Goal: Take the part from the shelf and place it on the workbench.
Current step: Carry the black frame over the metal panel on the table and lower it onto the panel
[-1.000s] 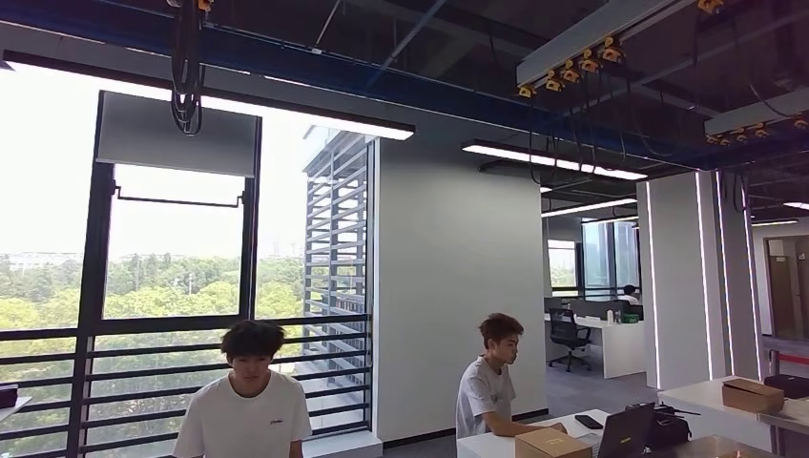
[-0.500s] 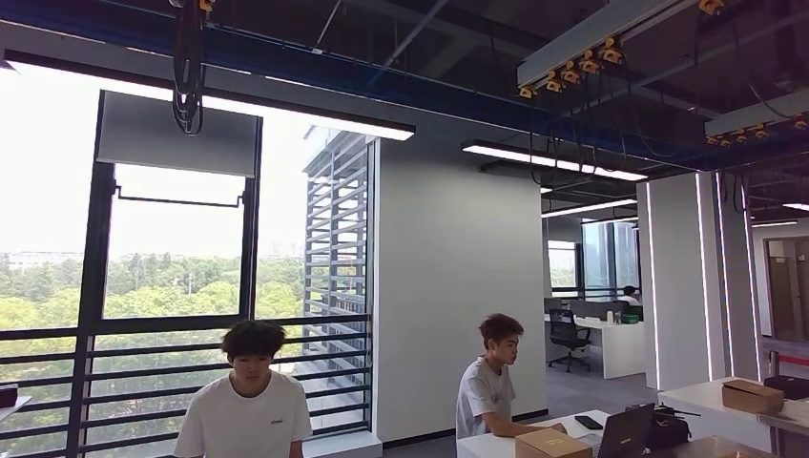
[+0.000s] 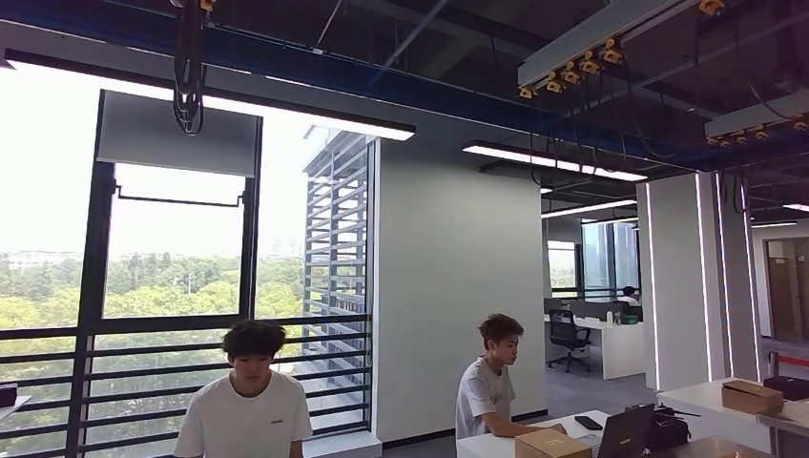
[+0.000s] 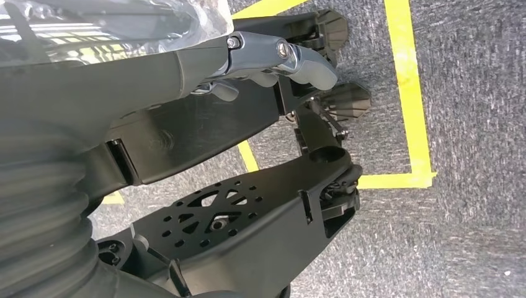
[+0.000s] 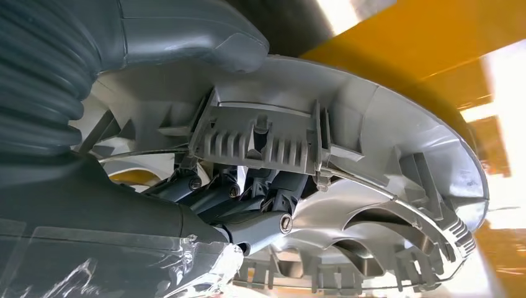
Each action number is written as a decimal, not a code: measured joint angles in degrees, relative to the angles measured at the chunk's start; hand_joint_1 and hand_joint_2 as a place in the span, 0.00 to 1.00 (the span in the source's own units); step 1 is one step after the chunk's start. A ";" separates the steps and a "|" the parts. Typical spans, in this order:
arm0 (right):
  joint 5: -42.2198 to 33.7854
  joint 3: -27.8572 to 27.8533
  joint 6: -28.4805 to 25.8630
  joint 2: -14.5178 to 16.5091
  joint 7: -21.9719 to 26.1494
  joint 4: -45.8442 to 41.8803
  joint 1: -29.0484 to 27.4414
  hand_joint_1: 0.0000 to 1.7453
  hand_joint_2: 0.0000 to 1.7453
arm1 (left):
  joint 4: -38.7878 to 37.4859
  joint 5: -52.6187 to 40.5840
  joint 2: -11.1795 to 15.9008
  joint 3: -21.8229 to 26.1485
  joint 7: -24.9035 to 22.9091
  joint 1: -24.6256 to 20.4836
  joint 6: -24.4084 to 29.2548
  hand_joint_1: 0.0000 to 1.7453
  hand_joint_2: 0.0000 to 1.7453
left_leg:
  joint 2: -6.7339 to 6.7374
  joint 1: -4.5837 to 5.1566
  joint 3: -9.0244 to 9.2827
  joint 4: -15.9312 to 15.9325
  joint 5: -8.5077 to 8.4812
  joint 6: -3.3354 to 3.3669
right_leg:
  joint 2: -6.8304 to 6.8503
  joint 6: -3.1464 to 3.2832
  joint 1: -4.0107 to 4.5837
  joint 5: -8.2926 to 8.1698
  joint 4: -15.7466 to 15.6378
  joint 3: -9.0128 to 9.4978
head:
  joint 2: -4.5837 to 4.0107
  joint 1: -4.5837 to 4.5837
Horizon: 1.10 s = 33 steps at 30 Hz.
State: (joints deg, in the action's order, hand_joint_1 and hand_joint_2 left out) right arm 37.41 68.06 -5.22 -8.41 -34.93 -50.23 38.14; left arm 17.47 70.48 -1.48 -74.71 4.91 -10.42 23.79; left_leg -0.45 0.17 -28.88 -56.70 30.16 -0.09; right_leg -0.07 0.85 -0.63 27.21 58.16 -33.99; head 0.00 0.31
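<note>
**Right hand grips the grey part; head camera looks out over the office**

The head view takes in a tall window at 9 o'clock, a grey wall at centre and a dark ceiling with light strips from 12 to 2 o'clock. Compared with the pictures from a second and half a second ago, this view is unchanged: the two people have not shifted, nor have the boxes.

The part, a large round grey plastic disc with ribs and curved cut-outs, fills the right wrist view from centre to 4 o'clock. Its ribbed inner face is turned toward the camera and its rim sweeps from 1 to 5 o'clock; being round, it shows no long axis. The right hand holds it, dark fingers hooked through the openings at the centre and the thumb pressed over the rim at 11 o'clock. Orange and yellow blur lies behind it.

The left hand hangs over grey carpet marked with yellow tape at 2 o'clock; its fingers are curled in around nothing.

One person in a white shirt stands at 7 o'clock; another sits at 5 o'clock by a laptop. Cardboard boxes rest on white tables at 5 and 4 o'clock.

No writing is legible anywhere.
</note>
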 joint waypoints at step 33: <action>-0.06 -16.65 -25.34 -4.16 11.33 -26.64 -15.12 0.00 0.00 | -1.84 5.31 -0.94 3.17 15.63 0.71 3.39 0.00 0.00 | 0.04 -0.01 0.09 0.00 0.00 0.02 | -0.06 -0.02 0.01 -0.02 -0.04 0.08 | 0.00 -0.02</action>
State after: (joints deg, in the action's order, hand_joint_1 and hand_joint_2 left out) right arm 37.34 51.42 -30.56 -12.57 -23.60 -76.87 23.02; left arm 15.64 75.79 -2.42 -71.55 20.54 -9.71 27.18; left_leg -0.41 0.16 -28.79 -56.70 30.16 -0.07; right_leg -0.14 0.84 -0.63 27.19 58.12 -33.91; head 0.00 0.28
